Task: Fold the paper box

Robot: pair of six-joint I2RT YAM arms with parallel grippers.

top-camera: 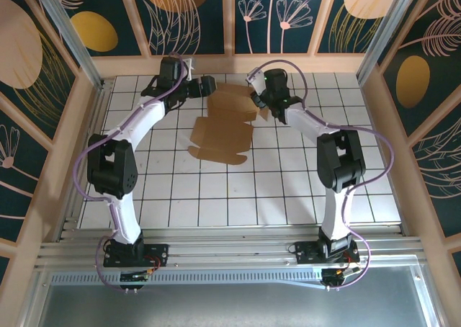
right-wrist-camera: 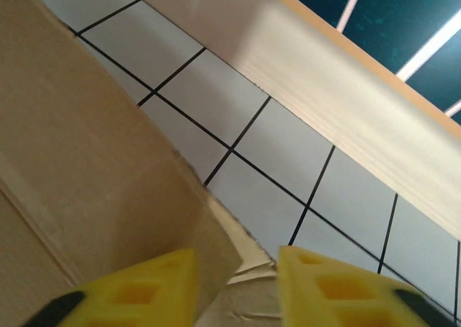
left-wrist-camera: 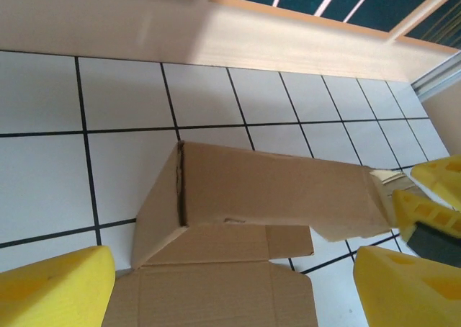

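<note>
The paper box (top-camera: 222, 129) is a brown cardboard sheet lying flat on the tiled table, its far part folded up into a raised wall (left-wrist-camera: 266, 190). My left gripper (top-camera: 207, 86) hovers at the box's far left corner. In the left wrist view its jaws stand wide open (left-wrist-camera: 230, 291) on either side of the flat sheet, touching nothing. My right gripper (top-camera: 261, 105) is at the wall's right end. Its yellow fingers (right-wrist-camera: 137, 287) stand apart, and the crumpled corner of the cardboard flap (right-wrist-camera: 238, 262) lies loose between them (right-wrist-camera: 238, 287).
A wooden ledge (top-camera: 230, 64) and the patterned back wall run just behind both grippers. Side walls close the table in on the left and right. White tiles (top-camera: 238, 197) stretch from the box toward the arm bases.
</note>
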